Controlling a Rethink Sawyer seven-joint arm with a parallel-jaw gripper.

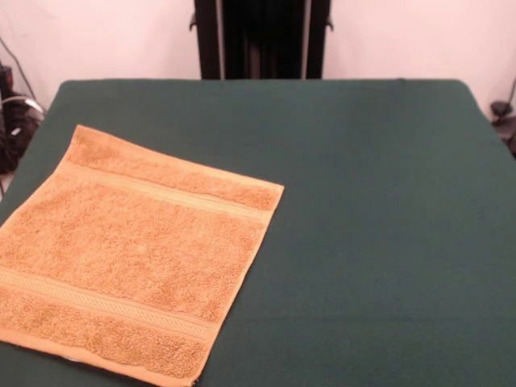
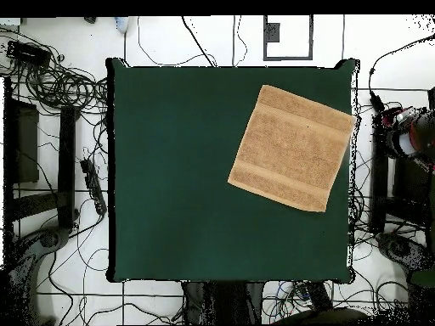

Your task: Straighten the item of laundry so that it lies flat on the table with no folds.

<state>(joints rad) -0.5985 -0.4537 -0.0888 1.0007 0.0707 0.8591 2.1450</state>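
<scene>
Nearest the front camera: towel [image 1: 133,262], orange-tan terry, spread at the left of the bench [image 1: 379,242], its near-left corner running past the picture's left edge. Two woven bands cross it, one toward the far edge, one toward the near edge. Far-right corner points toward bench centre. Sits skewed to the bench edges, not square with them.

Overhead, the towel [image 2: 291,147] lies close to one bench [image 2: 187,187] side, one corner at or near that rim. No fold, turned corner or ridge visible in either view; my judgement is the flattening looks essentially done.

If any touch remains: check the hem at the near edge, press outward from the middle, avoid dragging the corner off the rim. Pinching terry risks raising a fresh wrinkle, so light contact only.

My claw: I cannot make it out in either picture, so I cannot tell its opening; it is not holding the towel. My pedestal [image 1: 262,39] shows, far side, centre.

Right half of bench: bare green cloth.

Writing, brands, labels: none readable.
</scene>
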